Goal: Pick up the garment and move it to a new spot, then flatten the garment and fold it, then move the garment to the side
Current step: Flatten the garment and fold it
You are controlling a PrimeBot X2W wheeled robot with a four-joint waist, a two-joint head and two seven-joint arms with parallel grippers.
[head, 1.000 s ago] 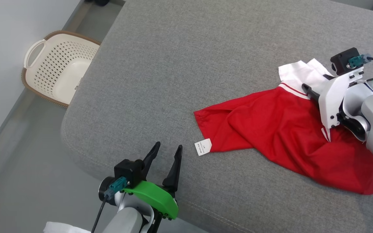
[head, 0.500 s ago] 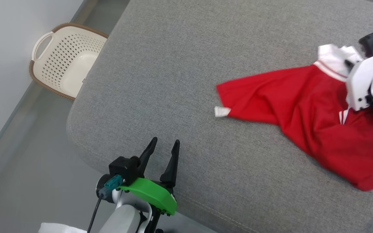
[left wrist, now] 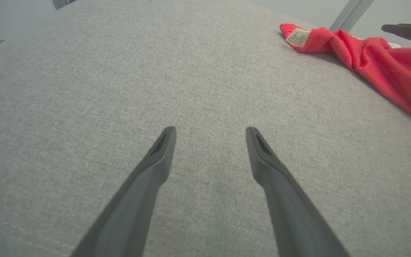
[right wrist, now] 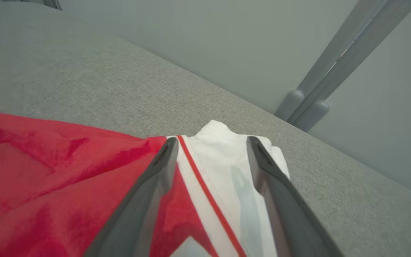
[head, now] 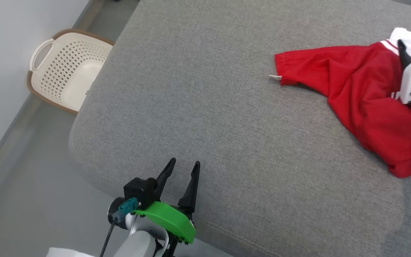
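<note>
At the near edge of the grey cushion (head: 209,107), the left gripper (head: 185,161) hovers with its fingers spread and nothing between them. I think it is parked there so that it does not disturb the cloth. Farther on, toward the far right corner, the garment (head: 351,78) lies crumpled, with its small label (head: 275,76) at the hem end nearest the left edge. The right gripper (right wrist: 211,140) is over the white sleeve (right wrist: 227,160), its fingers apart on both sides of the red stripe and gripping nothing, probably because this is the new spot. On the floor beyond the left edge stands a basket (head: 59,71). It seems to hold nothing, though part of its inside is hidden.
</note>
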